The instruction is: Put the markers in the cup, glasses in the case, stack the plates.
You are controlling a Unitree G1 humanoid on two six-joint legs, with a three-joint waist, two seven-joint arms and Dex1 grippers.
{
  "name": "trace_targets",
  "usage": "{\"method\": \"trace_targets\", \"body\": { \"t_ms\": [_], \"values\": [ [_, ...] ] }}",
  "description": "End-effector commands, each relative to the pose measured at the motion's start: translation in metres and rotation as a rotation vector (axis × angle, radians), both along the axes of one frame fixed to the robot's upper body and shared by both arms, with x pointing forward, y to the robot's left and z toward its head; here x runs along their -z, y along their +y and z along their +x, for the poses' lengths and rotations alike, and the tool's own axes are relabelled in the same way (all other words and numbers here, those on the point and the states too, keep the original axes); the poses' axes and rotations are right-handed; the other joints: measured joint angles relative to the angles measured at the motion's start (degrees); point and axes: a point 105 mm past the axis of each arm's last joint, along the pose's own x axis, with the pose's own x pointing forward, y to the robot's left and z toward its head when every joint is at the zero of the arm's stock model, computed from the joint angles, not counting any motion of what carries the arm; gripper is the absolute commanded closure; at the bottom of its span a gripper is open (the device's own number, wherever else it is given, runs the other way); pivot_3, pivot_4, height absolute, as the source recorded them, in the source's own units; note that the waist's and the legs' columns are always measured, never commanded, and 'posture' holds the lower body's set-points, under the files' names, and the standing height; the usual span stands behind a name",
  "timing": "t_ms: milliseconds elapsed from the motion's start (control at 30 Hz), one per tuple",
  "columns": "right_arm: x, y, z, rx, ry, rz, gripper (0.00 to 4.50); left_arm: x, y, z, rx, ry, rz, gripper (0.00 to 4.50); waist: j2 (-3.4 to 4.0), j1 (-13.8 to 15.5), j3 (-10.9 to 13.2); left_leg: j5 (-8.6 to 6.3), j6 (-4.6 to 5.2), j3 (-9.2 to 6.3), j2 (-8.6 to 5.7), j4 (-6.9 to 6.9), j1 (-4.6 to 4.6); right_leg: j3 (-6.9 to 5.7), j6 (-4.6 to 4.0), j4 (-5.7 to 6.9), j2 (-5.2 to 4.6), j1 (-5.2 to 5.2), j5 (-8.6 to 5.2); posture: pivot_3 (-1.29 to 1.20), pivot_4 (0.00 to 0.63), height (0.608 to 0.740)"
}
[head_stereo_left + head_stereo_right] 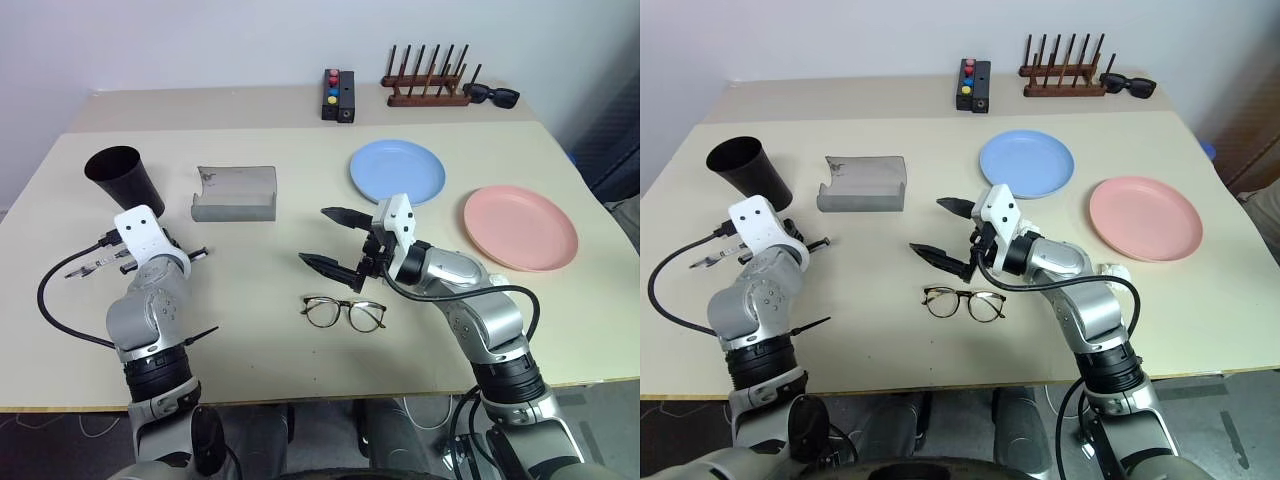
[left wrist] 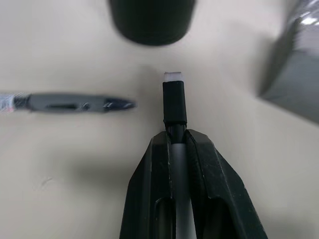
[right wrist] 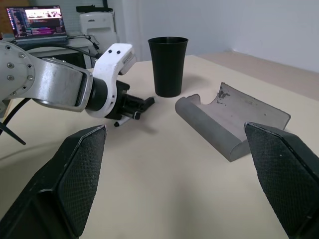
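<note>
Beige table (image 1: 250, 330) bearing: black cup (image 1: 124, 177), open grey case (image 1: 234, 193), blue plate (image 1: 397, 171), pink plate (image 1: 520, 226), glasses (image 1: 343, 313), one marker (image 2: 70, 103).

A small black rectangular box with red, yellow and blue buttons (image 1: 338, 95) is sitting near the far edge of the beige table (image 1: 260, 330). Just beside it, toward the far right corner, a dark brown wooden rack with upright pegs (image 1: 428, 80) is standing, and black sunglasses (image 1: 491, 95) are lying against its right end.
</note>
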Motion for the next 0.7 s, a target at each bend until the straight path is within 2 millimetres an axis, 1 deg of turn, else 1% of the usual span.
{"method": "trace_targets", "body": {
  "t_ms": [33, 200, 300, 400, 467, 533, 633, 700],
  "values": [
    [-0.014, 0.004, -0.007, -0.032, -0.055, 0.031, 0.0, -0.031, -0.003, 0.001, 0.039, -0.146, 0.075, 4.39, 0.0, -0.1, 0.0, 0.0, 0.0, 0.0, 0.0, 0.0, 0.0, 0.0, 0.0, 0.0, 0.0, -0.01, 0.0, 0.0, 0.15, 0.739],
    [-0.014, 0.003, -0.007, -0.033, -0.054, 0.031, 0.0, -0.039, -0.006, -0.001, 0.081, -0.198, 0.121, 4.39, 0.0, 0.0, 0.0, 0.0, 0.0, 0.0, 0.0, -0.01, 0.0, 0.0, 0.0, -0.01, 0.0, -0.01, 0.0, 0.0, 0.15, 0.739],
    [-0.013, 0.004, -0.007, -0.035, -0.053, 0.031, 0.0, -0.038, -0.005, -0.001, 0.083, -0.182, 0.146, 4.39, 0.0, 0.0, 0.0, 0.0, 0.0, 0.0, 0.0, -0.01, 0.0, 0.0, 0.0, -0.01, 0.0, -0.01, 0.0, 0.0, 0.15, 0.739],
    [-0.013, 0.004, -0.007, -0.038, -0.053, 0.031, 0.0, -0.03, -0.001, -0.003, 0.067, -0.11, 0.158, 4.39, 0.0, -0.1, 0.0, 0.0, 0.0, 0.0, 0.0, -0.01, -0.01, 0.0, 0.0, -0.01, 0.0, -0.01, 0.0, 0.0, 0.15, 0.739],
    [-0.013, 0.004, -0.007, -0.04, -0.053, 0.03, 0.0, -0.022, -0.002, -0.004, 0.082, -0.049, 0.136, 4.39, 0.0, -0.1, 0.0, 0.0, 0.0, 0.0, 0.0, -0.01, -0.01, 0.0, 0.0, -0.01, 0.0, -0.01, 0.0, 0.0, 0.15, 0.739],
    [-0.013, 0.005, -0.007, -0.043, -0.053, 0.03, 0.0, -0.011, -0.003, -0.005, 0.096, 0.063, 0.101, 4.39, 0.0, -0.1, 0.0, 0.0, 0.0, 0.0, 0.0, 0.0, -0.01, 0.0, 0.0, -0.01, 0.01, -0.01, 0.0, 0.0, 0.15, 0.739],
    [-0.013, 0.006, -0.007, -0.047, -0.053, 0.03, 0.0, -0.011, 0.001, -0.006, 0.085, 0.119, 0.096, 4.39, -0.03, -0.1, 0.0, 0.0, 0.0, 0.0, 0.0, 0.0, -0.01, 0.0, 0.02, -0.01, 0.01, -0.01, -0.01, 0.0, 0.15, 0.739],
    [-0.013, 0.007, -0.007, -0.05, -0.052, 0.03, 0.0, -0.011, 0.0, -0.005, 0.108, 0.154, 0.064, 4.39, -0.04, -0.2, 0.0, 0.0, 0.0, -0.01, 0.0, 0.0, -0.01, 0.0, 0.02, 0.0, 0.01, -0.01, 0.0, 0.0, 0.15, 0.739]
  ]
}}
